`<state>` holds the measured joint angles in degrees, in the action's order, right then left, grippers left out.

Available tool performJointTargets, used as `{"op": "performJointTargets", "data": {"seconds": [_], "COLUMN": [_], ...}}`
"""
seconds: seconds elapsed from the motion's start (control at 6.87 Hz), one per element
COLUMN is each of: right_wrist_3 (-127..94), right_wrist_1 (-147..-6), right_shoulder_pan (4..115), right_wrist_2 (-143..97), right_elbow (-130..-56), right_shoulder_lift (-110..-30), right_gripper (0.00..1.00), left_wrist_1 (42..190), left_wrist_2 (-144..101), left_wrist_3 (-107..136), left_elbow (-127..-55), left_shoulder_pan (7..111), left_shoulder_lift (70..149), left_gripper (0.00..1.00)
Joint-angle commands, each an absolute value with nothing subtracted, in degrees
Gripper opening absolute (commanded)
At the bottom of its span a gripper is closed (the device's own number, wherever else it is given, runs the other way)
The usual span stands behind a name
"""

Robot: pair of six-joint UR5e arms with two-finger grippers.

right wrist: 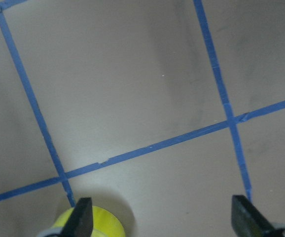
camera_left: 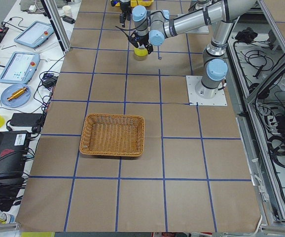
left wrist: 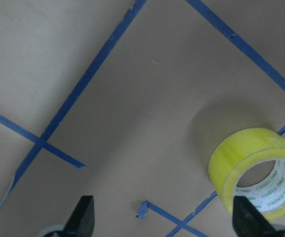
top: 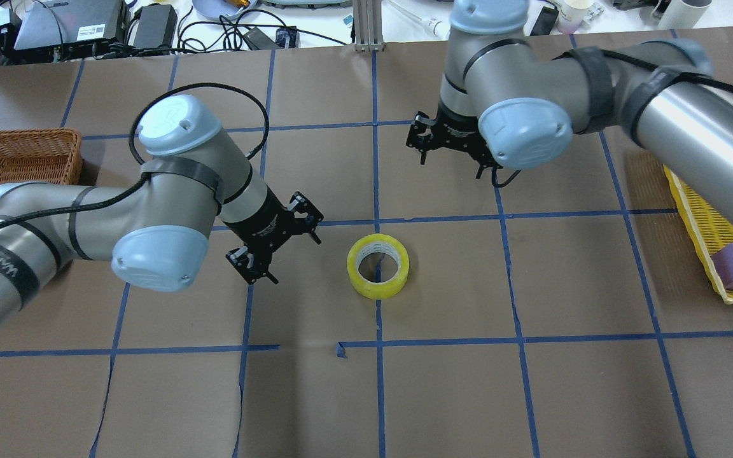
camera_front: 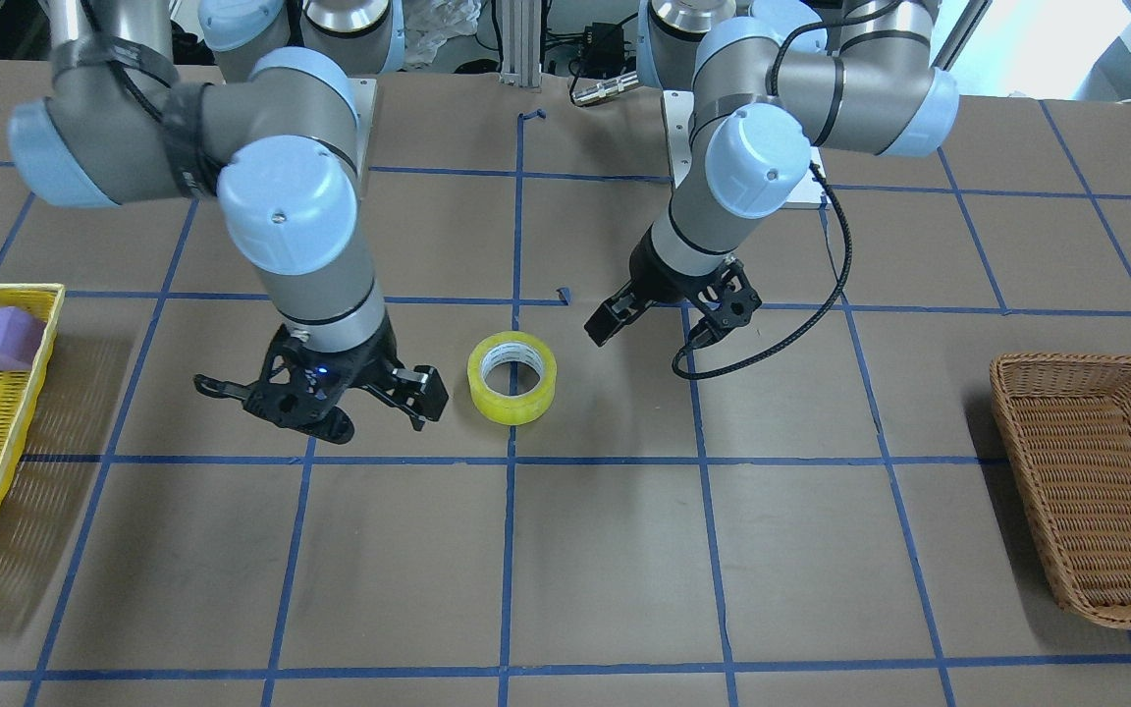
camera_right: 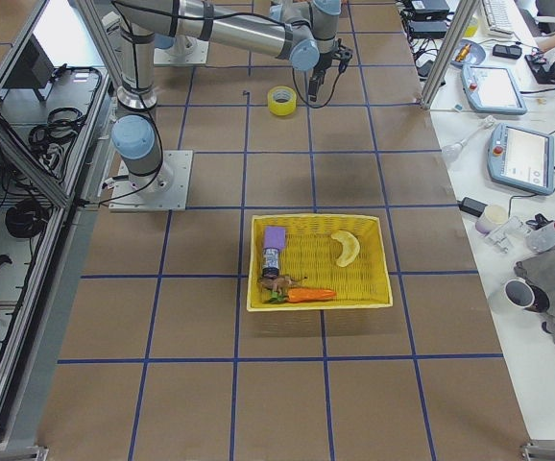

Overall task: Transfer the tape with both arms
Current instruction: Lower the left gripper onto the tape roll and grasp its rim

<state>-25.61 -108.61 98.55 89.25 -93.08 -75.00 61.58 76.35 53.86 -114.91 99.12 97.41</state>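
On brown paper counter (top: 532,381) gridded in blue: wide translucent yellow tape roll (top: 373,289) flat, core upright, between empty wide-open left gripper (top: 293,254) and right gripper (camera_front: 325,407), touching neither, left seemingly nearer.

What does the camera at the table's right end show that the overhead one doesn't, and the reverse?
Only the right-end view shows the banana and carrot inside the yellow basket. Only the overhead view shows the wicker basket. Both show the tape lying flat, held by nothing, and the purple block in the yellow basket.
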Motion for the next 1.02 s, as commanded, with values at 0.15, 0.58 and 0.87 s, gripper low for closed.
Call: {"op": "performJointTargets", "data": {"seconds": [0.15, 0.58, 0.87], "right_wrist_3": [-13.3, -12.57, -12.14], "right_wrist_1": [-99.13, -99.23, -99.14], "right_shoulder_pan": [96.68, 94.31, 94.58], "right_wrist_2": [90.01, 90.18, 85.61], "right_elbow": [-93.43, -90.36, -90.7], "right_shoulder_lift": [-81.93, -84.26, -85.77], "right_gripper": [1.0, 1.0, 1.0], "left_wrist_1": [45.37, 43.59, 45.25], "left_wrist_2": [76.37, 78.74, 78.75], "left_wrist_3": [63.72, 65.4, 63.64], "left_elbow": [-114.87, -114.26, -114.43], "left_shoulder_pan": [106.95, 109.95, 109.95], "left_shoulder_lift": [108.08, 110.12, 109.95], "left_gripper": [1.0, 0.82, 0.01]}}
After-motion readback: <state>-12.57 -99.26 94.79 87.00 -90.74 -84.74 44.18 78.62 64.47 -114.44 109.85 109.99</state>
